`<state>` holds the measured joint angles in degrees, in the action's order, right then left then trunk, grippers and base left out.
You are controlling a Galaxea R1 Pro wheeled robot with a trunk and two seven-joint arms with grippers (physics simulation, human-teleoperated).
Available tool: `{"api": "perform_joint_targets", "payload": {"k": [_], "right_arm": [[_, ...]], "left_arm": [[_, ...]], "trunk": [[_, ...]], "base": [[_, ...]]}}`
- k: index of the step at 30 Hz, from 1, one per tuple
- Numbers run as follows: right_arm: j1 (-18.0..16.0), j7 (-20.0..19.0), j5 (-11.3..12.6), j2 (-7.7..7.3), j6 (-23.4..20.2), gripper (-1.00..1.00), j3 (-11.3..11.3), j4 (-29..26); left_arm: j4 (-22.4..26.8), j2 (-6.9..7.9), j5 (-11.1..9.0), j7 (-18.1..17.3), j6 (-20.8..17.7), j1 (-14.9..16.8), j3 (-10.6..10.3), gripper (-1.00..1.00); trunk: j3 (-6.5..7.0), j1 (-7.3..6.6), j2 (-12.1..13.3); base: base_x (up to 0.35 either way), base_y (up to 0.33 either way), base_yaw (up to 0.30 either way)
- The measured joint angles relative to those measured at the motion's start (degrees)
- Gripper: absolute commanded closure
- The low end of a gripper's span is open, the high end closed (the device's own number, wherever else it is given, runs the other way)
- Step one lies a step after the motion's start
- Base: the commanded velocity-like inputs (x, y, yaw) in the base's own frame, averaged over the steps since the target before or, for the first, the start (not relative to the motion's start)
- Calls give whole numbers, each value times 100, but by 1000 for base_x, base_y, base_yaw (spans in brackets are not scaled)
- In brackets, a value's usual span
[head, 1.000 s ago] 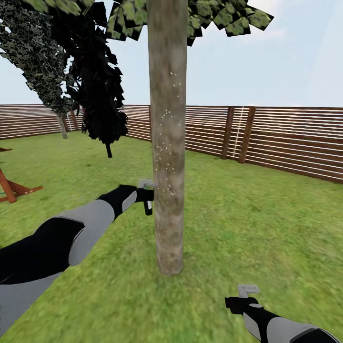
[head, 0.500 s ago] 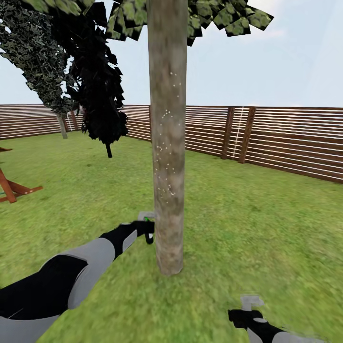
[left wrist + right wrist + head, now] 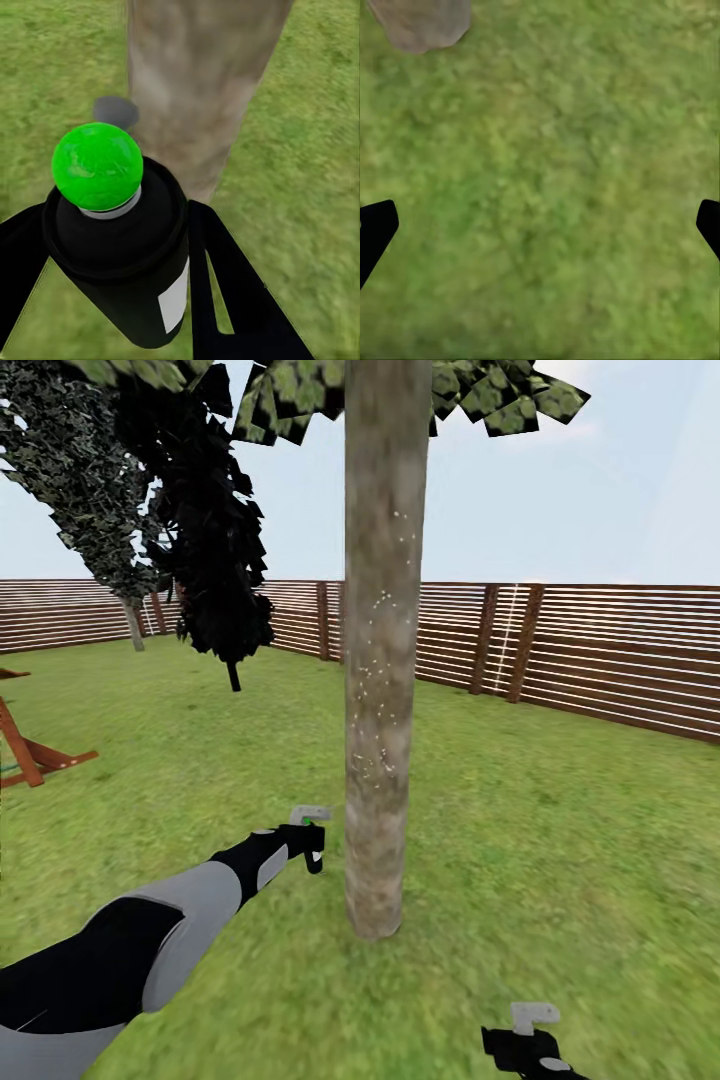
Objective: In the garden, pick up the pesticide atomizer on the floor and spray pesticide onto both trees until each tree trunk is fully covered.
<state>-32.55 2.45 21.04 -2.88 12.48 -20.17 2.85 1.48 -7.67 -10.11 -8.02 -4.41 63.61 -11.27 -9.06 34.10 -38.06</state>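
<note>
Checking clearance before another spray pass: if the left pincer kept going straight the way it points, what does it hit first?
Most likely the pale mottled tree trunk. The left pincer, gripping the black, green-capped atomizer bottle, points at its lower part. How far off is unclear.

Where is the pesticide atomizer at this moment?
In the head view, the pesticide atomizer is in the left gripper, just left of the tree trunk, low above the grass.
</note>
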Motion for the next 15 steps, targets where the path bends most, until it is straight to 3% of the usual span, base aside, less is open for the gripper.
{"api": "perform_joint_targets", "payload": {"k": [4, 15], "right_arm": [[2, -2, 2, 2, 0, -100, 0, -1], [4, -2, 9, 8, -6, -100, 0, -1]], "left_arm": [[0, -1, 0, 0, -1, 1, -6, 100], [-1, -2, 0, 0, -1, 0, -8, 100]], "trunk": [[0, 0, 0], [0, 0, 0]], "base": [[3, 348, -85], [0, 350, -289]]}}
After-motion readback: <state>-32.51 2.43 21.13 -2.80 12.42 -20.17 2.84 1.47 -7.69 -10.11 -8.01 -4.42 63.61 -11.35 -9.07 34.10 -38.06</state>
